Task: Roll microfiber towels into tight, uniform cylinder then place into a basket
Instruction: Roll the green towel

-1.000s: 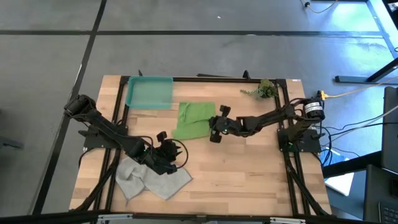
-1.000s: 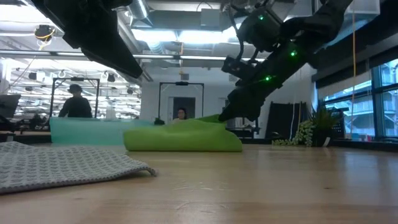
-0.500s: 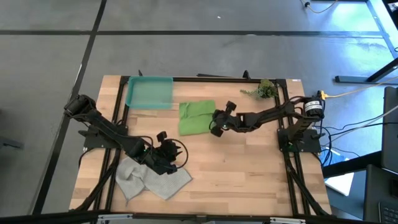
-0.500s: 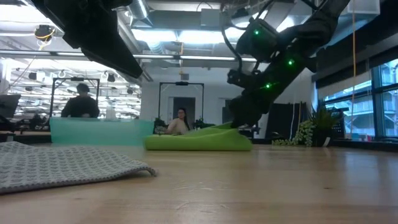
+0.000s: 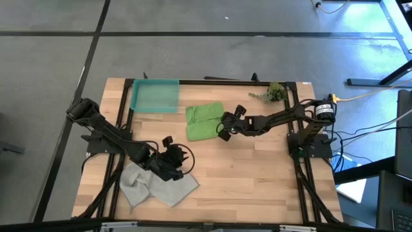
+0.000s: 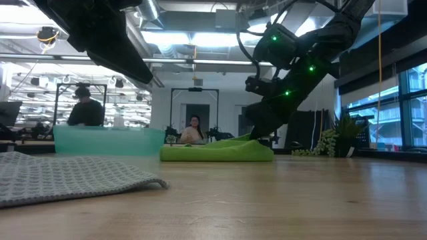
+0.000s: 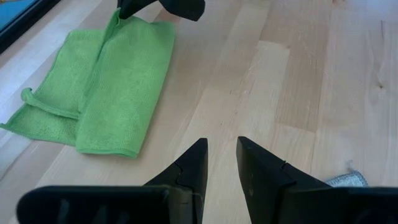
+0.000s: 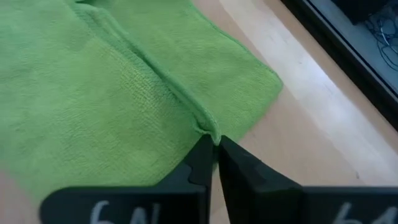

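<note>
R end effector [image 5: 222, 131] sits at the R edge of the lime green towel [image 5: 205, 121], near desk [image 5: 257, 174] centre; in the R wrist view its fingers [image 8: 202, 163] are nearly together w/ a ridge of green cloth right at the tips [image 8: 214, 144]. Narrow gap only; cannot tell whether the fold is pinched or just touched. The green towel lies flat on the desk, folded over on itself, w/ a raised crease running along it; low view shows it as a low green mound [image 6: 217, 150] under the R arm. L end effector [image 5: 172, 159] is at the front-L part of the desk, over the upper edge of the grey towel [image 5: 154, 187]; L wrist view shows its fingers [image 7: 189, 171] narrowly apart w/ bare wood between them, nothing held [image 7: 221, 163]. A corner of grey cloth shows beside one finger. Grey towel is spread loosely, rumpled, near the front-L corner, well apart from the green one. Basket [image 5: 154, 95], translucent teal, stands at the back-L corner, just beside the green towel's far-L corner but not touching it; no towel inside. Plant sprig [image 5: 271, 92] lies at the back-R of the desk. Low view: two persons [image 6: 85, 110] in the room beyond the desk, one at L, one seated near centre.
</note>
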Available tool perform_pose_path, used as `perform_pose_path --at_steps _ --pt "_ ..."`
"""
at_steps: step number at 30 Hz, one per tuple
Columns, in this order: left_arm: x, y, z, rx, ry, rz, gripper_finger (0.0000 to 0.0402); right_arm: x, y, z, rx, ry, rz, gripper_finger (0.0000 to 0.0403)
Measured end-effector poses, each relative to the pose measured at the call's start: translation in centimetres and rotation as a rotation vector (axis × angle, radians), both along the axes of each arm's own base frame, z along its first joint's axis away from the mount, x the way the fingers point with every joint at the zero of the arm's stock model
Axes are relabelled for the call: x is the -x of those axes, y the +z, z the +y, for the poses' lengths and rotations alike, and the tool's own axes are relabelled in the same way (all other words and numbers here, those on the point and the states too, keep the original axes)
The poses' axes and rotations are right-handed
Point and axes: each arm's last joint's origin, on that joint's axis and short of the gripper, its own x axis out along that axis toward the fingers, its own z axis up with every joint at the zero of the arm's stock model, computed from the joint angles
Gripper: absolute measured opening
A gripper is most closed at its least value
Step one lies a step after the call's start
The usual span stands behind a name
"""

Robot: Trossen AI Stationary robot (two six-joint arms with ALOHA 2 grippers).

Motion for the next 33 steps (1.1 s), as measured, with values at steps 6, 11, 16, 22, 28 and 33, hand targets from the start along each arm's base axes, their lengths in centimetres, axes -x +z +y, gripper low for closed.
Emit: perform_pose_path --at_steps 6,11,16,22,28,33 --pt "0.0 0.0 0.0 0.002 0.001 -0.001 0.0082 0.1 0.0 -0.5 0.006 -0.013 0.004 0.0079" --pt "0.0 0.0 0.1 0.005 0.007 -0.002 0.0082 -0.4 1.2 -0.9 0.028 0.005 0.035 0.0117" --pt "-0.4 0.0 0.9 0.028 0.064 -0.009 0.0082 -0.9 3.7 -0.8 0.022 0.041 0.052 0.0126" --pt "-1.5 0.0 3.8 0.03 0.18 -0.015 0.0082 -0.9 3.9 0.3 -0.168 0.361 0.057 0.0126" --pt "-2.8 -1.3 6.6 0.036 0.235 0.058 0.0082 0.1 1.2 0.8 -0.23 0.417 0.123 0.0126" --pt "-3.6 -2.7 7.5 0.043 0.236 0.118 0.0082 0.6 -0.3 0.8 -0.236 0.405 0.156 0.0126"
